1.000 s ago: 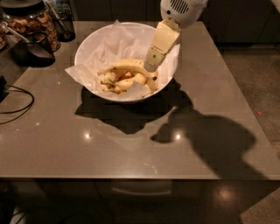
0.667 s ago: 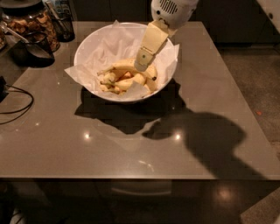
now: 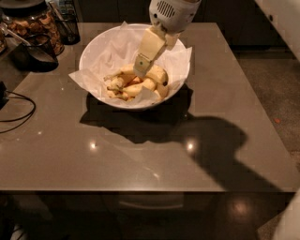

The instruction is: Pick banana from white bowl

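The white bowl point(image 3: 96, 43) stands at the back middle of the grey table, lined with crumpled white paper point(image 3: 80, 78) that sticks out over its rim. Several yellow bananas lie piled in it. The longest curved banana point(image 3: 157, 74) arches across the back of the pile. My gripper point(image 3: 139, 71) reaches down from the white arm point(image 3: 171, 13) at the top. Its cream tip is inside the bowl, at the top of the pile and over the middle of the long banana. It hides part of the pile.
Dark glass jars point(image 3: 32, 21) with snacks, a black scoop-like container point(image 3: 36, 50) and a dark holder point(image 3: 66, 22) stand at the back left. A black cable point(image 3: 18, 111) lies at the left edge. The arm's shadow falls across the table point(image 3: 140, 159) right of the middle.
The gripper has moved left and down a little, over the banana pile. The bowl and bananas have not shifted.
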Robot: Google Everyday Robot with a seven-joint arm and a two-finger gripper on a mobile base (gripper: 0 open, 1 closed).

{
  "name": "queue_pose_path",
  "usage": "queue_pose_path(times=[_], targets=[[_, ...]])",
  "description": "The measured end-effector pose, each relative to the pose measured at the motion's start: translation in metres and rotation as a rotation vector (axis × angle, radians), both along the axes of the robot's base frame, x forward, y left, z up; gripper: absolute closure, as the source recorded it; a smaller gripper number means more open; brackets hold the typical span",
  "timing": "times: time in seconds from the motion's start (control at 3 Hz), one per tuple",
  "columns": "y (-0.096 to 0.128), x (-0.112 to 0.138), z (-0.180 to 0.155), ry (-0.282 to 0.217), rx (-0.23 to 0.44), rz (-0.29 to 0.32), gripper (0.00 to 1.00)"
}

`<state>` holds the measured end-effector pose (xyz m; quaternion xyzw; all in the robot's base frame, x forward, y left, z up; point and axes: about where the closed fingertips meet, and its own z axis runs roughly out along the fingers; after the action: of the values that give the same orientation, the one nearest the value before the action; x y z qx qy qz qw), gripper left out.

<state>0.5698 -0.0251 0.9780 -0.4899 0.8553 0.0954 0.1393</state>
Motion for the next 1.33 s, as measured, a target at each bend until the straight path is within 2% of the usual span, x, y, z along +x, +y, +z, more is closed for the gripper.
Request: queue_pose_path(times=[0.67,1.33], targets=[[0.013,0.005,-0.004,0.017,-0.006,-0.027,0.26],[0.011,0.025,-0.008,0.022,-0.020,-0.071,0.27]])
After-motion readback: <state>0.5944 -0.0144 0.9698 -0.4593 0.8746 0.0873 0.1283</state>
